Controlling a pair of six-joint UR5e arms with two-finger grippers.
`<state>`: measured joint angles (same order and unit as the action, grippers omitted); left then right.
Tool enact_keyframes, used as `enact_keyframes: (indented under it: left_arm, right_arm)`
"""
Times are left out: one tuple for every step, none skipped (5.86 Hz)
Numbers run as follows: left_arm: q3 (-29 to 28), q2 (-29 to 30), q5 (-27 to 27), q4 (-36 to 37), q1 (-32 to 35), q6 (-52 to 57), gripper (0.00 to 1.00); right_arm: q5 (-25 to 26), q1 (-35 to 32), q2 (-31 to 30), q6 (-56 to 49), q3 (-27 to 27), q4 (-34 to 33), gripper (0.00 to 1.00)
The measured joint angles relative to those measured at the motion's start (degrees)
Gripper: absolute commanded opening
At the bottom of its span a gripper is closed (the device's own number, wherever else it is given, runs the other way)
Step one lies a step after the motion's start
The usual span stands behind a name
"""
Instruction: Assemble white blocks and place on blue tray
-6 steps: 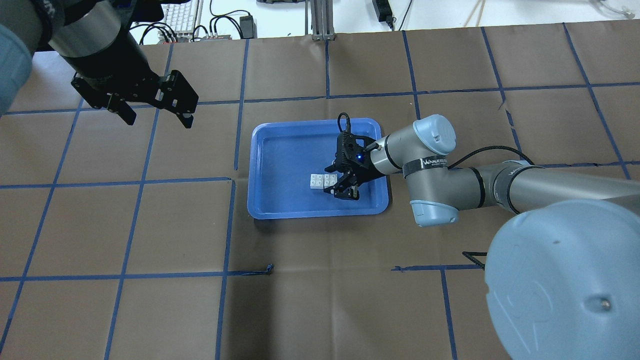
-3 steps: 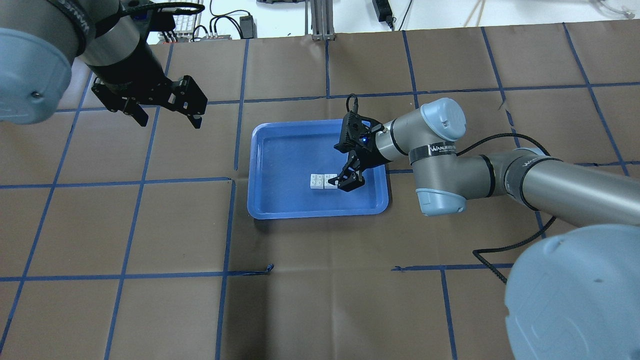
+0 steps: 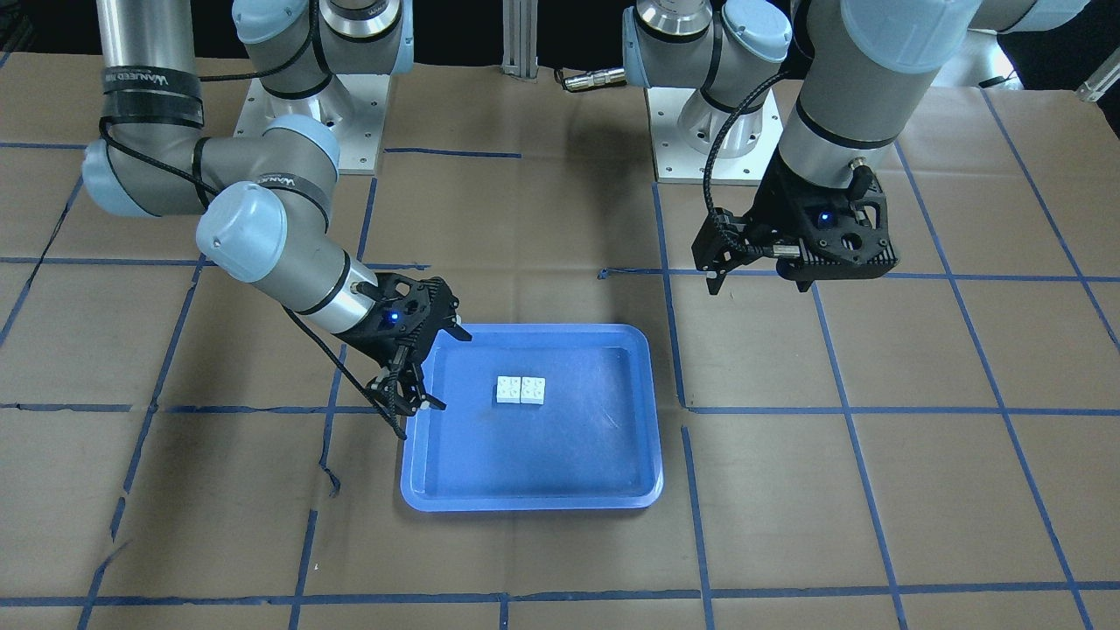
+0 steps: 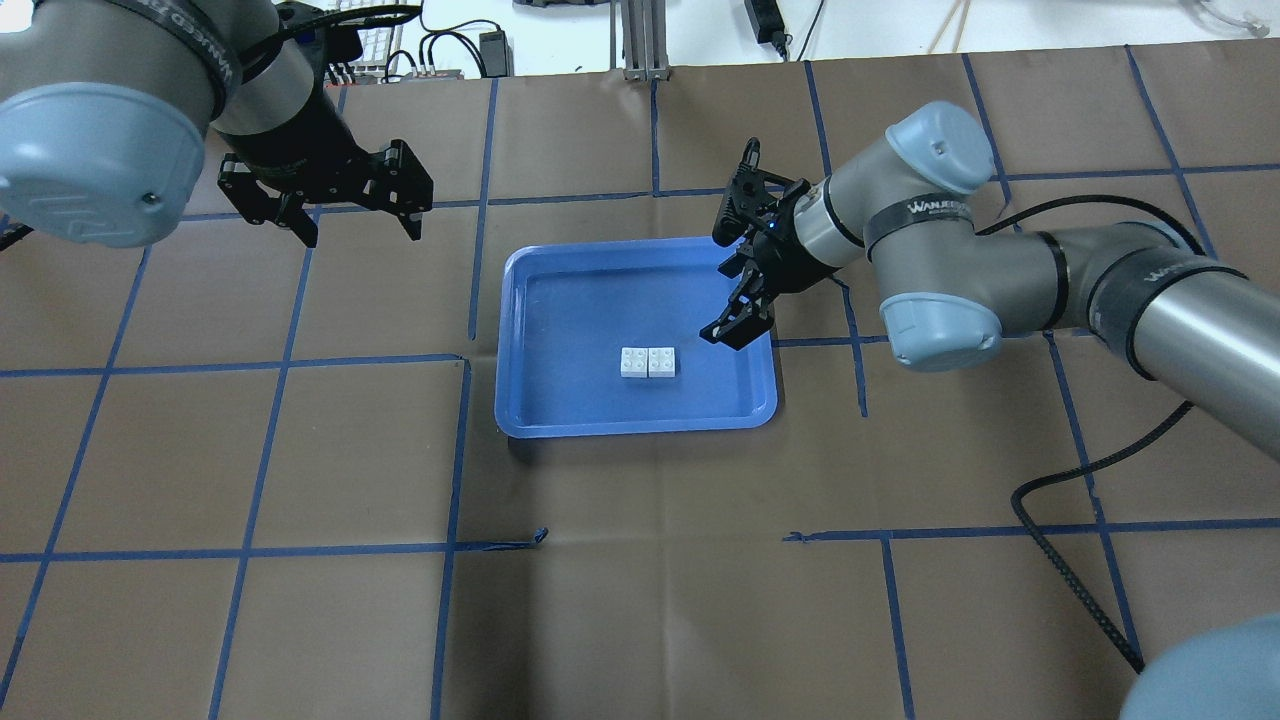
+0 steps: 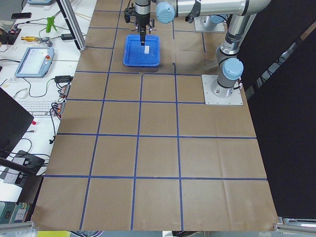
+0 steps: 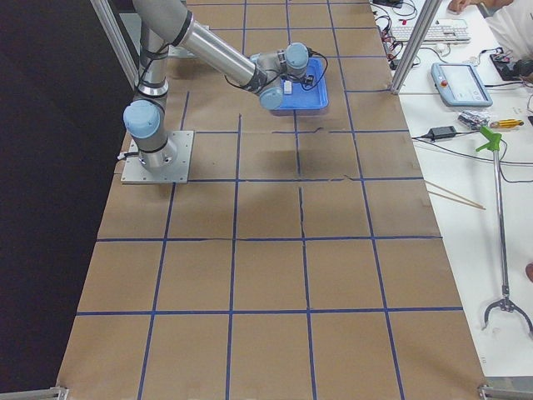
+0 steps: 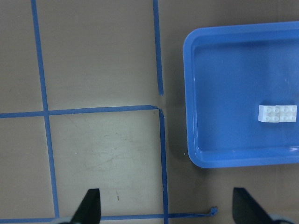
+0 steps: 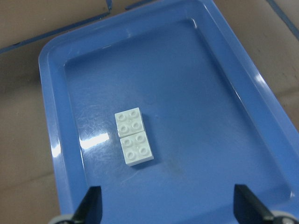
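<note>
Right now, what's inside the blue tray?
Just the two white blocks, lying side by side and touching on the floor of the blue tray, studs up. Nothing else shows in it. What is under the blocks is covered by them.

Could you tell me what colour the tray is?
The tray is blue, clearest in the right wrist view.

Silver-grey tubular arms (image 4: 1180,300) carry pale blue joint caps (image 4: 935,330), black lettered bands (image 4: 915,212) and black cables (image 4: 1015,495).
</note>
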<state>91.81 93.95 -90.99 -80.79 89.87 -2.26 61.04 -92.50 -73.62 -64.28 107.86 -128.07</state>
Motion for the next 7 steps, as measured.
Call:
enact_keyframes:
  left_arm:
    - [0.06,-0.42,-0.04,0.00,0.07,0.19,0.99]
    - [0.03,-1.49,-0.08,-1.27,0.20,0.29,0.99]
    - [-0.69,-2.96,-0.07,-4.40,-0.01,0.31,0.99]
    - [-1.80,-3.90,-0.06,-7.80,-0.27,0.10,0.99]
    - [-2.58,-4.25,-0.06,-9.82,-0.35,-0.25,0.99]
    - [-3.27,-4.38,-0.08,-11.59,-0.36,-0.40,0.99]
    - [-3.81,-4.51,-0.16,-13.01,-0.33,-0.45,0.99]
  right_arm:
    - [4.44,0.94,-2.36,3.96,-2.61,7.27,1.00]
    - [9.13,2.20,-4.32,8.13,-5.14,13.40,1.00]
    - [13.19,3.53,-6.14,12.05,-7.96,19.24,1.00]
    - [16.60,4.47,-7.82,16.63,-11.18,25.13,1.00]
    - [19.77,5.21,-9.03,22.68,-14.52,30.92,1.00]
    - [22.54,6.04,-9.85,30.61,-18.10,37.14,1.00]
    - [25.05,6.46,-10.44,38.84,-21.79,43.32,1.00]
